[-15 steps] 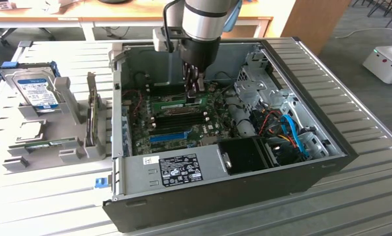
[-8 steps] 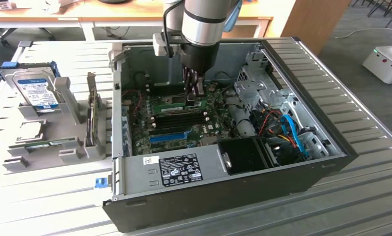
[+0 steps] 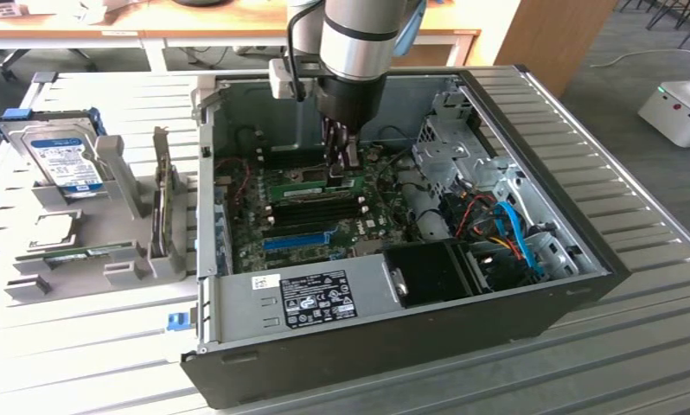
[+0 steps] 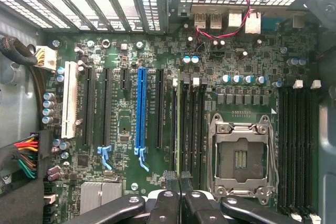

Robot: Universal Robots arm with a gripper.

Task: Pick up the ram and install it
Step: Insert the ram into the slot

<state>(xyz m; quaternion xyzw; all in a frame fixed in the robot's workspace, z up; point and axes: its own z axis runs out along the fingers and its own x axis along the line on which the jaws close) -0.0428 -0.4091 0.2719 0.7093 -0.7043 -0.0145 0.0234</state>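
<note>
The ram (image 3: 304, 179) is a narrow green stick standing on its edge along the memory slots (image 3: 316, 207) of the motherboard inside the open computer case. My gripper (image 3: 345, 170) reaches straight down into the case at the stick's end nearer the exterior view's right, and its fingers are shut on it. In the wrist view the two black fingertips (image 4: 170, 179) sit pressed close together, with my gripper (image 4: 179, 179) over the row of dark memory slots (image 4: 191, 124) beside the CPU socket (image 4: 240, 153). From there the stick is edge-on and hard to make out.
The case walls (image 3: 213, 190) and drive cage (image 3: 455, 143) hem in the arm. Cables (image 3: 501, 225) lie at the exterior view's right. Outside the case, a grey holder (image 3: 126, 216) carries a silver hard drive (image 3: 68, 160) and another green stick (image 3: 86, 255).
</note>
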